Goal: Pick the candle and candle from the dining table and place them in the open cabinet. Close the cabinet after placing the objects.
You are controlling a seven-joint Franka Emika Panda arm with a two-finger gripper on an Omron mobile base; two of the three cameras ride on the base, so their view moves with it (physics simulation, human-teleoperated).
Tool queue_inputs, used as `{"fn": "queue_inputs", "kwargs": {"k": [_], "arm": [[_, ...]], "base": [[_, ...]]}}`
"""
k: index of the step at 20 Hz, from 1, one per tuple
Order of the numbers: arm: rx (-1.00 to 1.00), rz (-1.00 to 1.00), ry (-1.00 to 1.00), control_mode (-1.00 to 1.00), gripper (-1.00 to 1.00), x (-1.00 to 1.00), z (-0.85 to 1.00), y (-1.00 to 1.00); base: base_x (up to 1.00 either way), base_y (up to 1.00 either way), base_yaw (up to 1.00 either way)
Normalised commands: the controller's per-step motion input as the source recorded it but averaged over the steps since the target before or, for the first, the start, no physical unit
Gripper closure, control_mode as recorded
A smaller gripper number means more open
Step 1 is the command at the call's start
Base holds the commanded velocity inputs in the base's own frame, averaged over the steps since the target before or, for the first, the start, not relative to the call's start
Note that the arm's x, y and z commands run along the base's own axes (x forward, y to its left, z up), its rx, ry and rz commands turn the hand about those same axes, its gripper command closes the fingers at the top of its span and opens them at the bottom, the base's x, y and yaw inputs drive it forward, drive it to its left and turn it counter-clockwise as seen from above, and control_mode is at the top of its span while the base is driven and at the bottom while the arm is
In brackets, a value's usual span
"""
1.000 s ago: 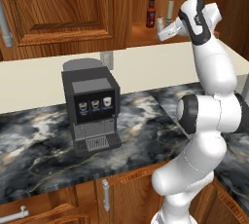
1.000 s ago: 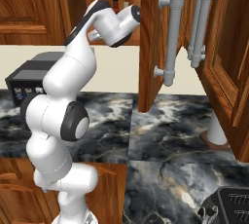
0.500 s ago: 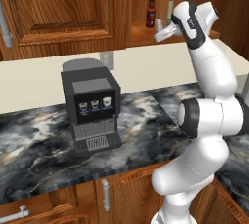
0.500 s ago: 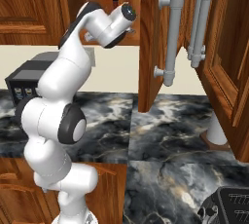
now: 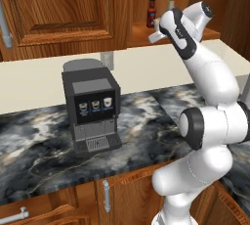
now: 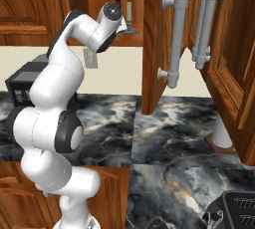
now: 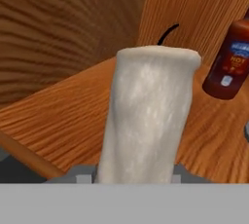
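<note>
The stubby beige-grey candle (image 7: 148, 116) with a black wick rises close before the camera in the hand view, and my gripper (image 7: 131, 177) is shut on its lower part, just above the wooden shelf (image 7: 58, 116) of the open cabinet. The thin cream candle (image 6: 128, 11) stands on its grey base on that shelf, right of my hand (image 6: 112, 14). From the left base view, my hand (image 5: 163, 26) reaches into the cabinet opening beside the thin candle (image 5: 172, 6). The cabinet door (image 6: 157, 49) hangs open, with its silver bar handle (image 6: 175, 34).
A red bottle with a dark cap (image 7: 229, 62) stands on the shelf right of the held candle, also visible as the bottle (image 5: 152, 11). A black coffee machine (image 5: 93, 106) sits on the black marbled counter (image 5: 39, 146). A white cylinder on a brown base (image 6: 221, 136) stands at the right.
The wrist has turned and the hand has moved left, slightly down and into the cabinet opening with the stubby candle. The base has not moved.
</note>
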Motion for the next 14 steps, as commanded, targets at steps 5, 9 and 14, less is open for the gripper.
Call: {"fn": "queue_inputs", "kwargs": {"k": [5,9,14], "arm": [[-0.07,-0.08,-0.07,-1.0,1.0,0.31,-0.34,0.04],[-0.05,-0.03,-0.08,-1.0,1.0,0.36,-0.4,0.0],[-0.01,-0.03,-0.05,-1.0,1.0,0.44,-0.39,0.0]], "base": [[0.0,0.0,0.0],[0.0,0.0,0.0],[0.0,0.0,0.0]]}}
